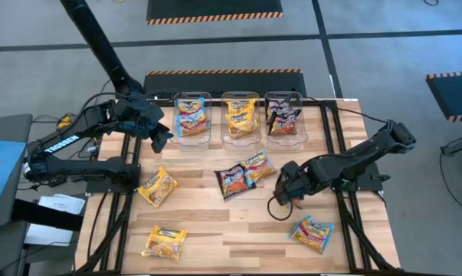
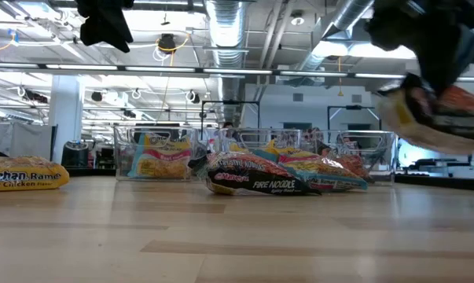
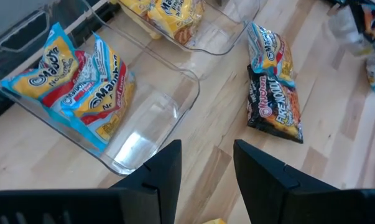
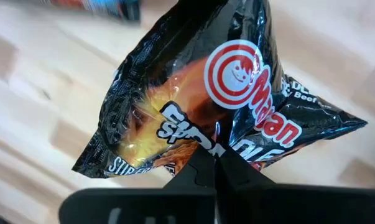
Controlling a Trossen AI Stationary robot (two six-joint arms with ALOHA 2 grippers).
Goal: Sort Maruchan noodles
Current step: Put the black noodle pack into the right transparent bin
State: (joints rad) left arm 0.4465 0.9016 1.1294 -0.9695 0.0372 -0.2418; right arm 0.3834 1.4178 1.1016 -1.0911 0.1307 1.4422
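Your right gripper (image 4: 215, 163) is clamped on the printed face of a glossy dark maroon-black noodle packet (image 4: 218, 99), which hangs free above the wooden slatted table (image 1: 238, 230), lifted on the right side. The fingers pinch only a fold of the film, so I judge the hold is light; move slowly and keep the wrist steady so that the packet does not slip or swing.

3 clear plastic bins stand in a row at the far edge. The right-hand bin (image 1: 284, 136) already holds dark packets, the middle bin (image 1: 240, 138) yellow-orange ones, the left-hand bin (image 1: 191, 139) light blue-pink ones. So carry this packet to the right-hand bin, stop above its opening, and release only when the packet is inside the walls.

Your left gripper (image 3: 204, 163) waits with its fingers apart just beside the left-hand bin. Other packets still lie on the table, among them a dark packet (image 1: 232, 181) and a blue-pink packet (image 1: 259, 167) near the centre.
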